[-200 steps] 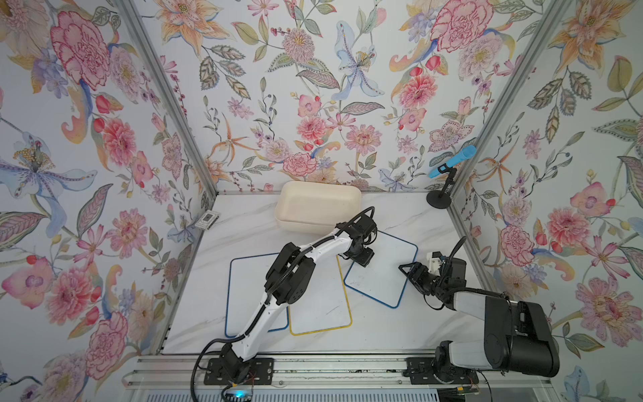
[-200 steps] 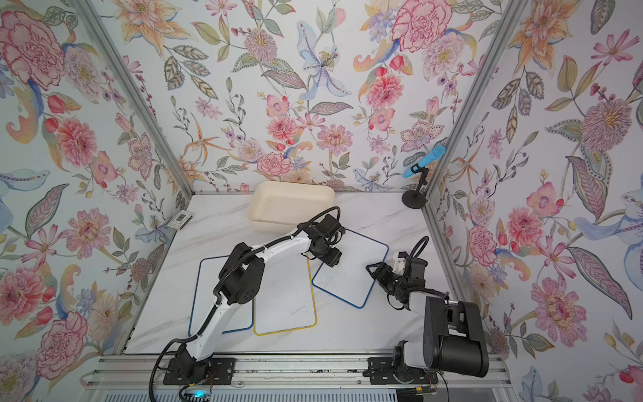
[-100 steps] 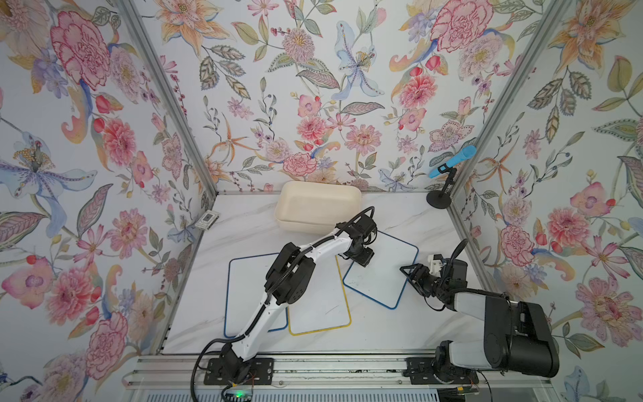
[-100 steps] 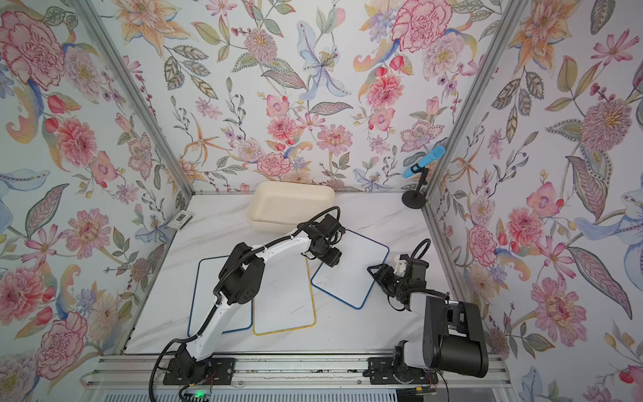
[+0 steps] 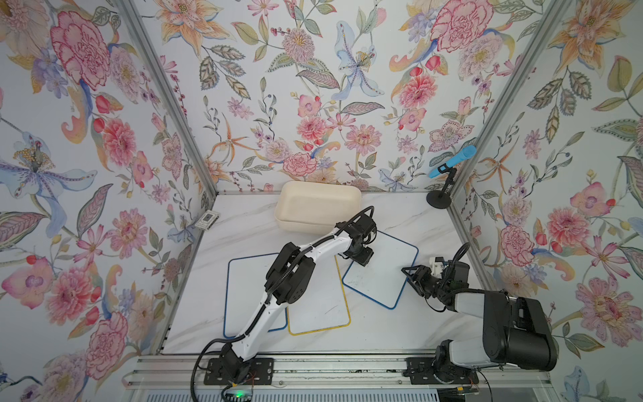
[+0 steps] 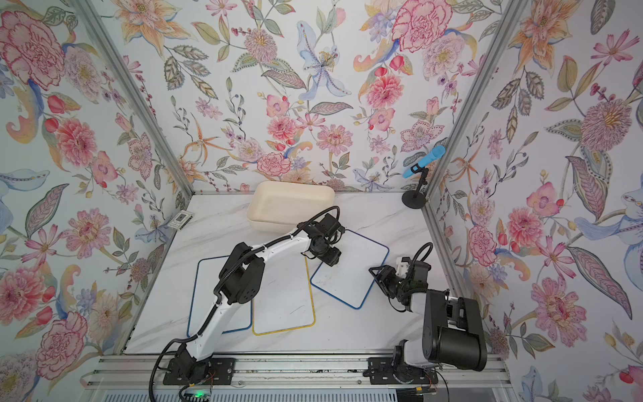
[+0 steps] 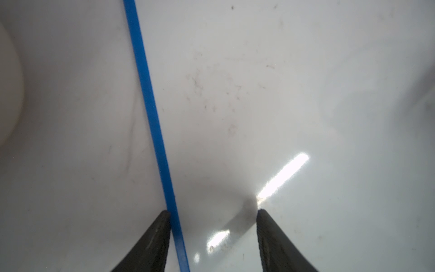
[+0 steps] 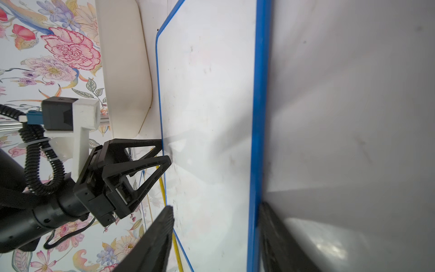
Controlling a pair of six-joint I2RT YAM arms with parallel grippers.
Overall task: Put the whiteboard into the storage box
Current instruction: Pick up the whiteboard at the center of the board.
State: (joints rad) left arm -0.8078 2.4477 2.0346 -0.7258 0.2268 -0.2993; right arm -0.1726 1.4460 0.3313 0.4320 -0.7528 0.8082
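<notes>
A blue-framed whiteboard lies tilted on the marble table, in front of the cream storage box, which is empty. My left gripper stands open, tips down on the board's left edge. One fingertip is just outside the blue frame, the other on the white face. My right gripper is open at the board's right edge. The frame runs against one finger; the other finger stands off the board's face.
A yellow-framed whiteboard and another blue-framed one lie flat to the left, partly under the left arm. A blue microphone on a black stand occupies the back right corner. A small card leans at the left wall.
The right gripper's jaws have narrowed around the whiteboard's right edge. The left arm has stayed where it was, and the boards have shifted slightly.
</notes>
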